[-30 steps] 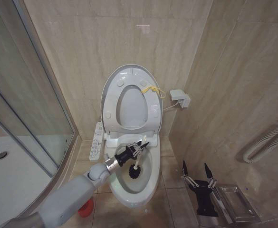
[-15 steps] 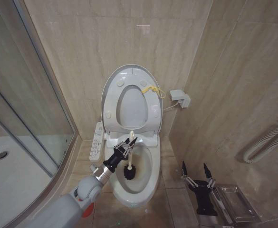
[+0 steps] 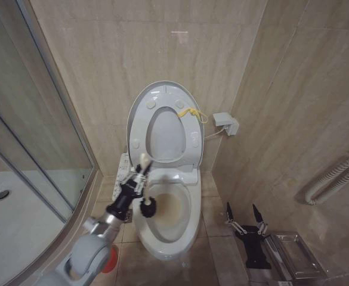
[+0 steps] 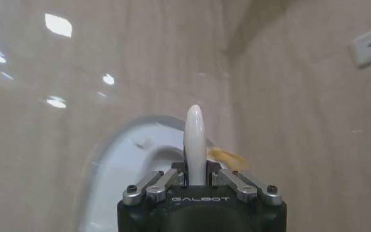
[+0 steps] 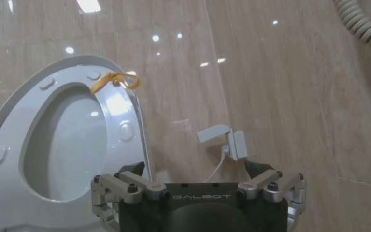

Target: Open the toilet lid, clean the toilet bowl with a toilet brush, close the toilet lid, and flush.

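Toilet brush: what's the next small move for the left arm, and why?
Probably carry the toilet brush down and left toward the red holder cup. The left pincer grips the handle, and the black head sits at the left rim of the toilet bowl. The toilet lid stands open; the right pincer waits open.

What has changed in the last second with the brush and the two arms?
The left claw, shut on the cream-handled, black-bristled toilet brush, drew it from the middle of the white ceramic toilet bowl to its left rim. The glossy white toilet lid stayed raised; the right claw stayed open, low right.
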